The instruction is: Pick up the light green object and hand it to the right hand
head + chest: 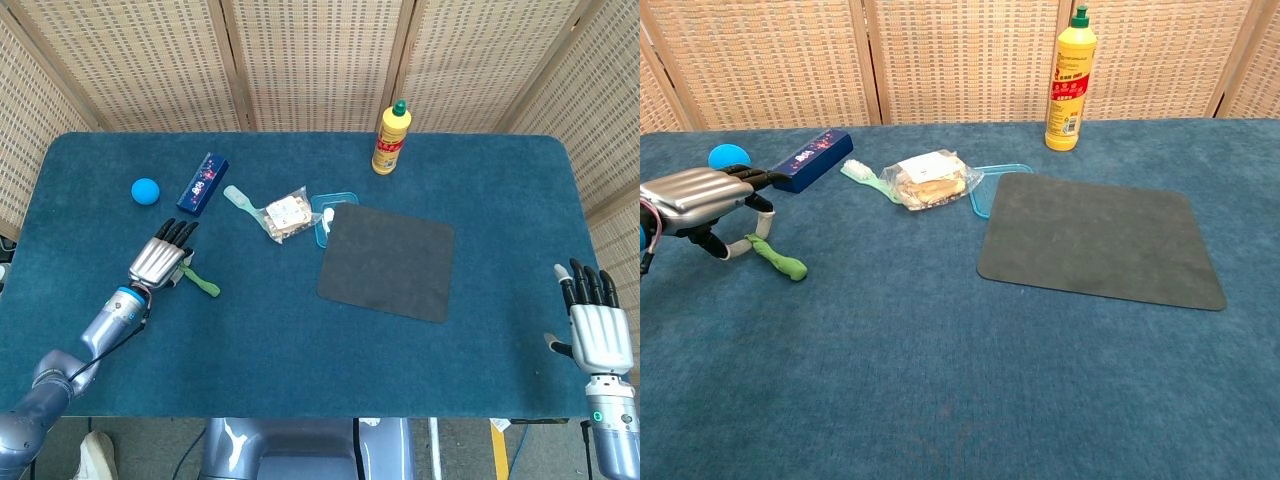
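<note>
Silver-backed fingers (pixel 758 207) of the left hand (pixel 700 195) curl downward, their tips meeting the near end of the light green object (pixel 779 259) on the tabletop (pixel 940 350). Whether they actually pinch that end cannot be told. From the fingertips the green piece runs out toward the middle of the table, lying flat on the blue cloth; from the head view it shows as a short strip (pixel 203 282) just beside the hand (pixel 158 260). Beyond the hand sit a blue ball (pixel 145 190) and a dark blue box (pixel 202 183), then a toothbrush (pixel 241 202), a wrapped snack (pixel 286 213) and a grey mat (pixel 386 261). Far across, the right hand (pixel 594 330) hangs off the table's edge, fingers straight, apart and holding nothing.
</note>
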Available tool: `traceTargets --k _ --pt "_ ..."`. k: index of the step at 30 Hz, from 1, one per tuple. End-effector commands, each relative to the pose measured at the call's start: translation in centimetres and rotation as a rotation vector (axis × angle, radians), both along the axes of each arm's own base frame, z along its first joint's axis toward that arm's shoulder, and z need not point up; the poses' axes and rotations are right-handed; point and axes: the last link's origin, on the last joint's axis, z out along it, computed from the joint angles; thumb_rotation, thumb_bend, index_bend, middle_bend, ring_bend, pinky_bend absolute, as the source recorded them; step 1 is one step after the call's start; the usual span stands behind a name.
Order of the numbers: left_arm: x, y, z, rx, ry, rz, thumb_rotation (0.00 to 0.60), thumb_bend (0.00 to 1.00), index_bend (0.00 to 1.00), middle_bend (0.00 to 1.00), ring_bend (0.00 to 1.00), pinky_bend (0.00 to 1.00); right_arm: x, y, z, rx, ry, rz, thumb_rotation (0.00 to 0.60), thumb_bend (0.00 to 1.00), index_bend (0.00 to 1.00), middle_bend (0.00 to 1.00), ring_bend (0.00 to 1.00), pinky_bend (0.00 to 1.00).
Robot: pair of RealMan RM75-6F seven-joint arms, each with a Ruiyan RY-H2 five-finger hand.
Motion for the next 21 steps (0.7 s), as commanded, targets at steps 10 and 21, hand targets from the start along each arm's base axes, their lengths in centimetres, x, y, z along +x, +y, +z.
traceTargets --k 10,21 --pt "1.2 -0.2 2.1 -0.006 -0.494 0.164 0.6 0.52 0.75 0.0 0.0 0.0 0.5 -0.2 -0.4 0.013 -0.006 0.032 0.6 0.0 0.0 0.0 0.0 0.0" --pt "7.4 -0.6 1.9 -0.174 -0.829 0.253 0.6 0.52 0.75 0.0 0.0 0.0 3.1 -2.7 -0.5 0.117 -0.024 0.229 0.6 0.0 0.04 0.0 0.0 0.0"
